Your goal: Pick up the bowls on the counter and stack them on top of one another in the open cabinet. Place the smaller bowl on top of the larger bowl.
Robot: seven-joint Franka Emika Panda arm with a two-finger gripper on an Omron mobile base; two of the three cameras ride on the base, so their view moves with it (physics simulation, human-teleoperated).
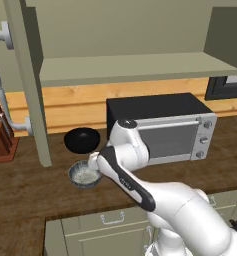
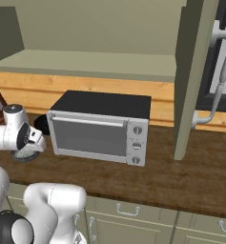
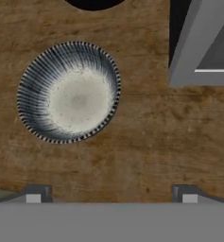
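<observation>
Peeking past the top edge, larger bowl (image 3: 93, 4) shows partly.

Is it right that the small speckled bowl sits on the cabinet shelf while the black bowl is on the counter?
No. The small speckled bowl also sits on the counter, just in front of the black bowl, as the left base view shows. The cabinet shelf holds no bowl.

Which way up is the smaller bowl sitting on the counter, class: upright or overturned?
Upright. The hand view looks straight down into the smaller bowl, showing its pale speckled inside ringed by the striped rim, and it rests flat on the counter.
</observation>
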